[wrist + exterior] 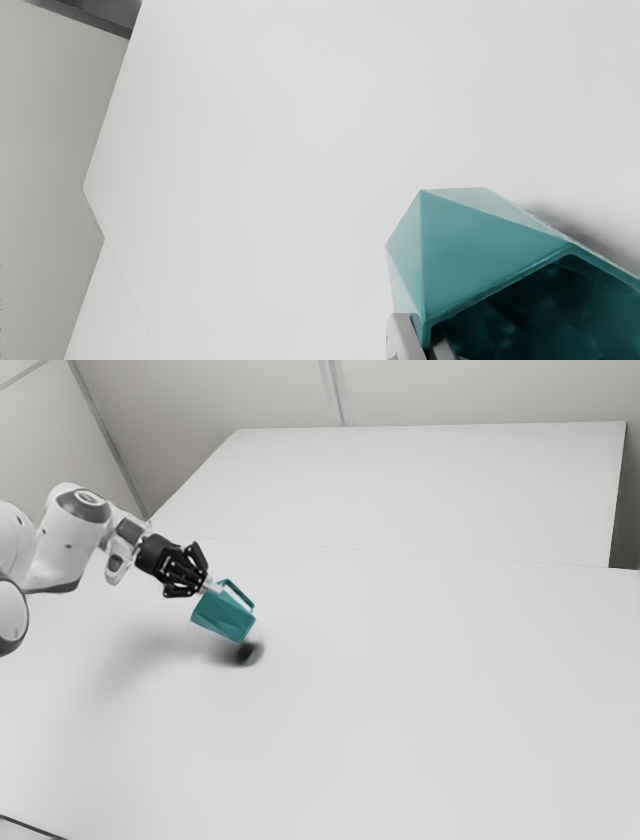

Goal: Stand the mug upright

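Mug: teal, in the left half of the exterior view; the mug (222, 618) leans well over rather than standing upright, its mouth end toward the gripper (205, 582) and its base end slanting down toward the exterior view's right.
Mug handle: the handle (240, 595) is on the upper side of the tilted body, facing up and toward the exterior view's right.
Mug walls: angular, with flat facets; some catch the light and look pale, others are a deeper teal.
Mug interior: the inside (540, 305) is dark teal and shaded, with one fingertip of the gripper reaching in past the rim (500, 290).
Fingers: closed on the mug's wall at the rim, one finger (404, 335) against the outside and the other (442, 347) against the inside, the wall pinched between them.
Arm: the white arm (75, 540) comes in from the exterior view's left and reaches right, angled slightly down to the mug.
Shadow: a dark patch (246, 653) lies on the white table (400, 700), just on the near side of the mug's low corner; whether that corner touches the table I cannot tell.
Table seam: a thin line (400, 551) runs across the white surface from left to right, on the far side of the mug.
Room: a pale wall (230, 390) rises beyond the table's far edge, with a narrow vertical strip (335, 395) on it.
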`<state>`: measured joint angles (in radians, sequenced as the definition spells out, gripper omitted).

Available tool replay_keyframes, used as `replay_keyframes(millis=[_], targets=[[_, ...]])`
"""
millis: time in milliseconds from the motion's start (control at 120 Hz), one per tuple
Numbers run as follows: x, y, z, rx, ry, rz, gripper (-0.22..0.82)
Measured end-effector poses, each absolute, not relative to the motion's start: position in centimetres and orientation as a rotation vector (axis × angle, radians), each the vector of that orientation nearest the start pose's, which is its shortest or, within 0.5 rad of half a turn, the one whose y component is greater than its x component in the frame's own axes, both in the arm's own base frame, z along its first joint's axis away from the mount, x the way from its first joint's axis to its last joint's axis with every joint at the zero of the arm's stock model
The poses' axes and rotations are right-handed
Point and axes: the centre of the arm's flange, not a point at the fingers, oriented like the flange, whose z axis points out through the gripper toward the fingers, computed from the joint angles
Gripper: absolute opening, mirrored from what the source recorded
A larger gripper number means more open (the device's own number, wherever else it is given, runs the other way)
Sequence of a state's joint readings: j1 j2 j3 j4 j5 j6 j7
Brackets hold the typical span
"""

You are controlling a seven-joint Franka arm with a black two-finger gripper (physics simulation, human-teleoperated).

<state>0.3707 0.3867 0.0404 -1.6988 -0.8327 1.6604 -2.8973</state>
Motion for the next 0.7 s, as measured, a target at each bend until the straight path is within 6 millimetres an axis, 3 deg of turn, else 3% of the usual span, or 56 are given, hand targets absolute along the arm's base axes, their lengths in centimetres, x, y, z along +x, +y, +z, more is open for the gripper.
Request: replay_keyframes(millis=[133, 317, 533, 700], targets=[[60.7, 15.5, 38.8, -0.526, 2.943, -1.268, -0.18], [61.5, 11.5, 41.4, -0.297, 3.071, -0.933, -0.18], [62.2, 10.2, 41.2, -0.106, 3.182, -0.561, -0.18], [64.7, 5.0, 41.3, 0.138, 3.214, -0.338, -0.18]])
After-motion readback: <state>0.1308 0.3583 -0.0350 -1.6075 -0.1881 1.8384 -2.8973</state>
